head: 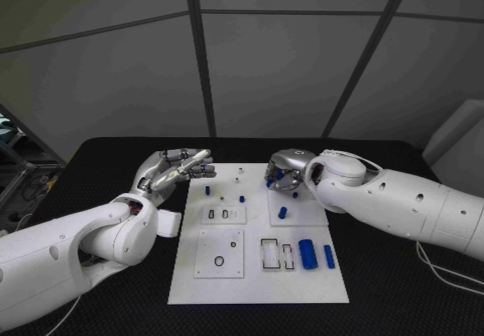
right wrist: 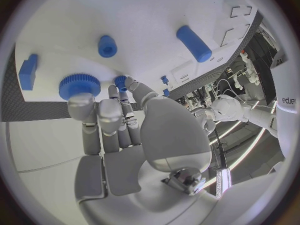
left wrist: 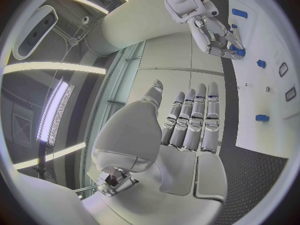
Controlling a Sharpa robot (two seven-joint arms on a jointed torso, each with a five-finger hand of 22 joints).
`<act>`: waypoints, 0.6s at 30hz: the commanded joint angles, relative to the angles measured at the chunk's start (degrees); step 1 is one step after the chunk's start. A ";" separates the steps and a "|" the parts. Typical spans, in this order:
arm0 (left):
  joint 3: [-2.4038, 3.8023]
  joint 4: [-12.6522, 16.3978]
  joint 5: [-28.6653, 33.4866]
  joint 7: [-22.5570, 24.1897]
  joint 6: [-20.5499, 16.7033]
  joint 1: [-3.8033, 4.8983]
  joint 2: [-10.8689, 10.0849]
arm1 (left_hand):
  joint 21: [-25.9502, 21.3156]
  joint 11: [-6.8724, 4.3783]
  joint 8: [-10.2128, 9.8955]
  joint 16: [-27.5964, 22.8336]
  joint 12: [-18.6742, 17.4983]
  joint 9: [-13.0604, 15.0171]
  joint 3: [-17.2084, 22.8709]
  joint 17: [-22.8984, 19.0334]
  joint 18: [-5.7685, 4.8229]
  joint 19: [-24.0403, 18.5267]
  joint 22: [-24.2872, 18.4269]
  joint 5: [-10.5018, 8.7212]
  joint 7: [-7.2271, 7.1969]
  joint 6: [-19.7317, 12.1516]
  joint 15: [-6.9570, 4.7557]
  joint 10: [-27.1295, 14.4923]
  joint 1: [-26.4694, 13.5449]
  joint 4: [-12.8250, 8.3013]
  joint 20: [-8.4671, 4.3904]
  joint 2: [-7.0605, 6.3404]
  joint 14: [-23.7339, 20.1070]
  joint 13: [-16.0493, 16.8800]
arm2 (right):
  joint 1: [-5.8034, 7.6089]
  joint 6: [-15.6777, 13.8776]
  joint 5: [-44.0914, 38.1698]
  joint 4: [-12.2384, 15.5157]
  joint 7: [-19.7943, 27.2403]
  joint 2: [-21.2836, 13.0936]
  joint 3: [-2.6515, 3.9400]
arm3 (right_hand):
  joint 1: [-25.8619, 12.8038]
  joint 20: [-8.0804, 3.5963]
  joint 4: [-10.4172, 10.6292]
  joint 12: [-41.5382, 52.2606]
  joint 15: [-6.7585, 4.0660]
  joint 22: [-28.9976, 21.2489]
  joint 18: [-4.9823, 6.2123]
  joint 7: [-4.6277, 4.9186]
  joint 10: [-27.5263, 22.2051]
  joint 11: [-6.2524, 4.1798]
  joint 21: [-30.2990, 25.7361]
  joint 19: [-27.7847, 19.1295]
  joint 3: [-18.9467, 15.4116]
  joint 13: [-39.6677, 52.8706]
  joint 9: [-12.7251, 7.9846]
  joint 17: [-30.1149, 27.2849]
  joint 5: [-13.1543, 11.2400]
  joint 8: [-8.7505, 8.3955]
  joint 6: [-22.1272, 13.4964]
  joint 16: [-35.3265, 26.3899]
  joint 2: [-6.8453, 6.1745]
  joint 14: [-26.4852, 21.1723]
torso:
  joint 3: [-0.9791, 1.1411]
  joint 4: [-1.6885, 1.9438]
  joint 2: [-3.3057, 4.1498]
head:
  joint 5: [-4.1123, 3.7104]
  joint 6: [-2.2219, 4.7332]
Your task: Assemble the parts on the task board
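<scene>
The white task board [head: 257, 280] lies mid-table. My right hand [head: 287, 171] reaches down over its far end; fingertips [right wrist: 81, 101] touch the rim of a blue gear [right wrist: 79, 85]. A small blue piece [right wrist: 120, 79] sits between thumb and a finger; whether it is pinched is unclear. My left hand [head: 180, 168] hovers off the board's far left corner, fingers straight, holding nothing; its palm [left wrist: 187, 130] faces back toward me. Blue pegs [head: 208, 190] [head: 242, 199], a short cylinder [head: 283, 212], a thick cylinder [head: 308, 254] and a long one [head: 329, 256] rest on the board.
A black ring [head: 219, 261] and rectangular slots [head: 219, 214] mark the board's left half. Black table [head: 393, 294] surrounds the board. Cables and gear stand past the left edge [head: 30, 189]; a cable [head: 444, 269] lies at the right.
</scene>
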 commanded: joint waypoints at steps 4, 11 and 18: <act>0.07 0.25 -0.28 0.06 0.82 0.09 -0.15 | 0.12 0.26 -0.29 -0.28 -0.13 -0.08 -0.10 0.05 -1.38 0.35 -0.05 -0.02 0.41 -0.05 0.07 -0.01 -0.15 -0.27 -0.09 0.13 0.22 -0.07 | 0.16 1.04 -0.38 -0.10 -0.33 0.21 0.04 | 0.80 -0.13 0.15 0.84 -0.01 2.68 -1.31 0.13 2.37 -0.22 1.72 1.41 2.42 0.25 0.09 0.96 -0.37 0.25 1.09 1.08 -0.31 1.64 | 0.02 -0.02 0.15 | 0.08 -0.33; 0.08 0.42 -0.28 0.06 0.86 0.10 -0.24 | 0.11 0.28 -0.36 -0.36 -0.22 -0.08 -0.07 0.07 -1.39 0.36 -0.07 -0.01 0.43 -0.08 0.08 -0.06 -0.12 -0.30 -0.09 0.20 0.22 -0.07 | 0.17 0.75 -0.81 -0.07 -0.86 0.32 0.04 | 1.79 -0.33 0.13 1.09 -0.23 4.94 -1.64 0.07 3.95 -0.52 3.19 2.28 5.20 0.40 0.25 2.01 -1.45 0.69 2.49 2.18 -0.12 1.61 | 0.02 0.03 0.27 | 0.00 -0.57; 0.09 0.42 -0.28 0.05 0.87 0.10 -0.32 | 0.11 0.28 -0.38 -0.37 -0.24 -0.08 -0.07 0.07 -1.39 0.37 -0.08 -0.01 0.43 -0.09 0.09 -0.07 -0.11 -0.31 -0.08 0.22 0.22 -0.07 | 0.17 -2.58 -1.35 0.70 -0.61 0.01 0.04 | 2.93 -0.65 -0.19 1.44 -0.58 6.63 -1.88 -0.15 5.47 -0.90 4.29 2.89 7.20 0.72 0.50 2.70 -1.82 1.44 4.16 2.95 -0.04 1.55 | 0.02 0.02 0.26 | 0.04 -0.73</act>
